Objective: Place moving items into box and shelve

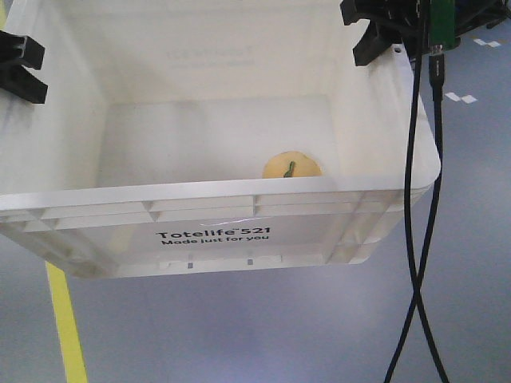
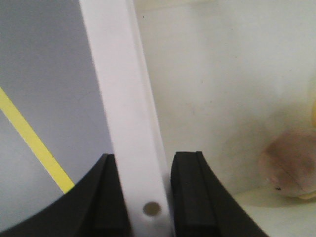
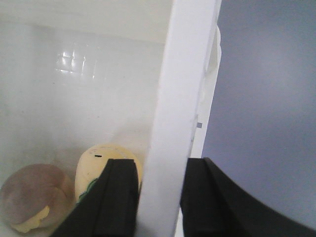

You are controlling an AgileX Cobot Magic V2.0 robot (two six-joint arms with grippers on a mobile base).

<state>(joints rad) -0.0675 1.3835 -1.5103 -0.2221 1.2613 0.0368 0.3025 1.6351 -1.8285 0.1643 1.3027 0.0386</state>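
A white Totelife box (image 1: 215, 203) hangs above the floor, held at both sides. My left gripper (image 1: 17, 68) is shut on its left rim (image 2: 123, 98), one jaw on each side of the wall. My right gripper (image 1: 375, 32) is shut on the right rim (image 3: 182, 98) in the same way. Inside lies a round yellow item with a green mark (image 1: 292, 165), also seen in the right wrist view (image 3: 106, 163). A brownish rounded item (image 3: 32, 202) lies beside it and also shows in the left wrist view (image 2: 289, 170).
The floor (image 1: 263, 327) below is grey-blue with a yellow line (image 1: 68, 335) at the left, also in the left wrist view (image 2: 34, 143). Black cables (image 1: 415, 239) hang past the box's right side.
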